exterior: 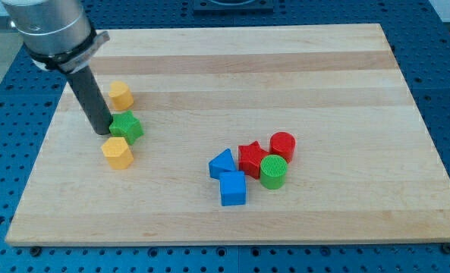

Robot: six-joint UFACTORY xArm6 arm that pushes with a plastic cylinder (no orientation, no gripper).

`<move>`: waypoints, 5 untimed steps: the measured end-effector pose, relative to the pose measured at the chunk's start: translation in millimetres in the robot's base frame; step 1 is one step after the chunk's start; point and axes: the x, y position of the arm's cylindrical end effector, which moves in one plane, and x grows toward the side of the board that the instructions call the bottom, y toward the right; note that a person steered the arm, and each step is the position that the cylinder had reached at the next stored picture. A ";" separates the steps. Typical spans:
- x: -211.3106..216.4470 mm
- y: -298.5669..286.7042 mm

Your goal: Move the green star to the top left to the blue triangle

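Observation:
The green star [126, 127] lies at the view's left on the wooden board. My tip [103, 132] touches its left side. The blue triangle [221, 164] lies near the middle of the board, well to the right of the star and a little lower. It is the leftmost block of a cluster.
A yellow block [121, 95] lies just above the star and another yellow block [118, 152] just below it. Next to the triangle are a blue cube [233, 188], a red star [252, 158], a red cylinder [282, 144] and a green cylinder [273, 171]. The board's left edge [36, 159] is close.

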 end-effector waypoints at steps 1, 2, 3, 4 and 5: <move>-1.7 6.8; -5.7 6.8; -5.8 10.4; -5.4 34.1; 4.3 65.4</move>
